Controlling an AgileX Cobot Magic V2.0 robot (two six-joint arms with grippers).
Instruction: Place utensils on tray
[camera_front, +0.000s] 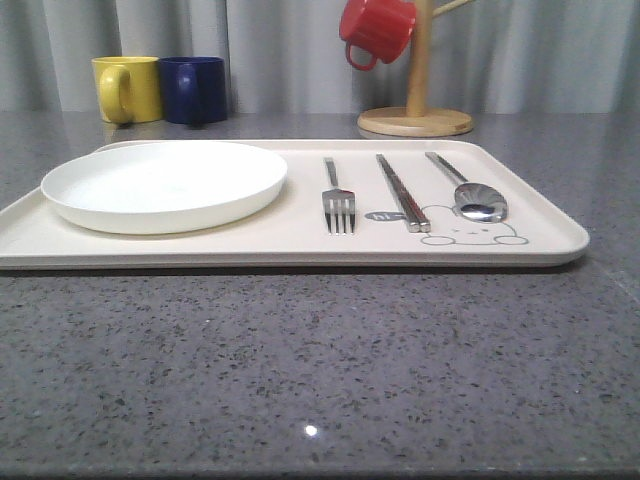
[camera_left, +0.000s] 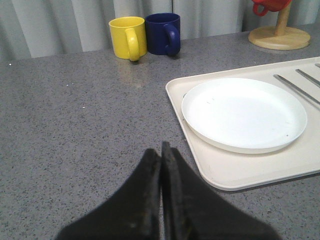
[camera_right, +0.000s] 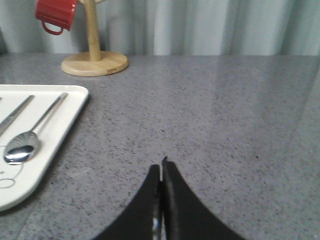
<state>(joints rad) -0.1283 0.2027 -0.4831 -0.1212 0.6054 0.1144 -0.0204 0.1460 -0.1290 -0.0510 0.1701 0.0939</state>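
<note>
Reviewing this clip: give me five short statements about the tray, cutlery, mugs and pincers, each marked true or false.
1. The fork, chopsticks and spoon all lie on the tray. True.
2. The spoon lies between the fork and the chopsticks. False: the chopsticks are in the middle.
3. The white plate holds the fork. False: the plate is bare; the fork lies beside it.
4. The red mug hangs on the wooden stand. True.
5. The left pincer is shut on a utensil. False: both it and the right pincer are shut, holding nothing.
</note>
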